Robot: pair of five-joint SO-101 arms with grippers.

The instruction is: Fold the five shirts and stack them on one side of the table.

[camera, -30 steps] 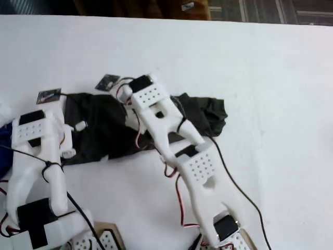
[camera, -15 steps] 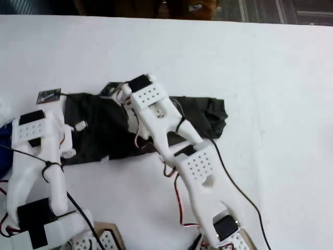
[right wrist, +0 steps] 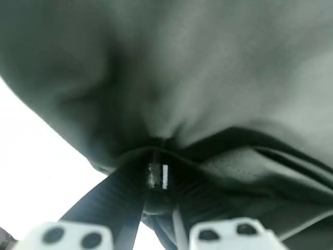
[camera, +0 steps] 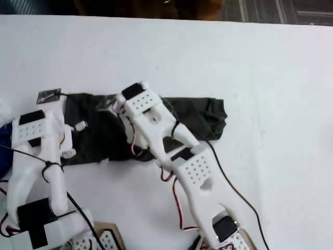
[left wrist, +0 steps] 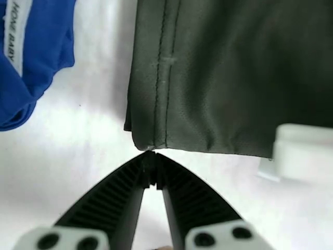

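From above, a dark shirt lies spread in a long strip across the white surface, left of the middle. The left arm stands at the strip's near left end, and the right arm stretches over the shirt from the near side, with its wrist above the cloth's middle. A blue shirt peeks in at the far left edge.

At the left wrist, the left fingers are pressed together, their tips right at the stitched hem corner of the dark shirt. I cannot tell whether any cloth is pinched. The blue shirt lies well apart, beyond a bare stretch of the surface.

At the right wrist, the right fingers are clamped on a bunched fold of the dark shirt, which drapes over them.
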